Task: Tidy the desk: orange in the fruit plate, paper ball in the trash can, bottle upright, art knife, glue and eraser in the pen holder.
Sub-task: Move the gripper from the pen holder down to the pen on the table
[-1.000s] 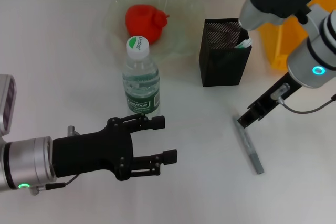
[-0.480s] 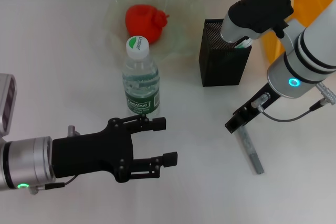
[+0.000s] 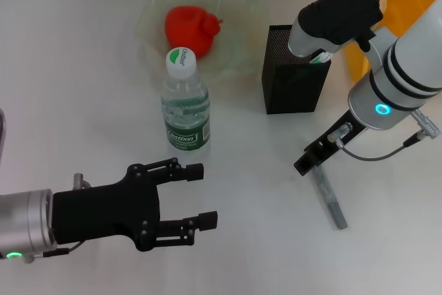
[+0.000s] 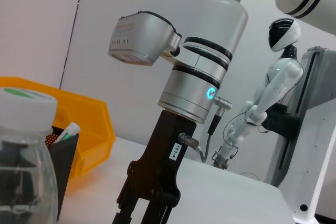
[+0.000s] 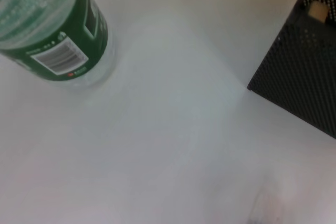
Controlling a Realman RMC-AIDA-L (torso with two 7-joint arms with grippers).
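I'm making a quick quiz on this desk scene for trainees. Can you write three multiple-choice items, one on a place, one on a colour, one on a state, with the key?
1. Where is the orange?
A. in the fruit plate
B. inside the pen holder
C. beside the grey tool

2. What colour is the bottle's cap?
A. yellow
B. white
C. black

3. How does the bottle stand?
A. on its side
B. upside down
C. upright

Key: 1 A, the red-orange fruit sits inside the pale green bowl. 2 B, the cap is white with a green mark. 3 C, it stands cap-up on the table, beyond the open left gripper. The right gripper is near the grey art knife.
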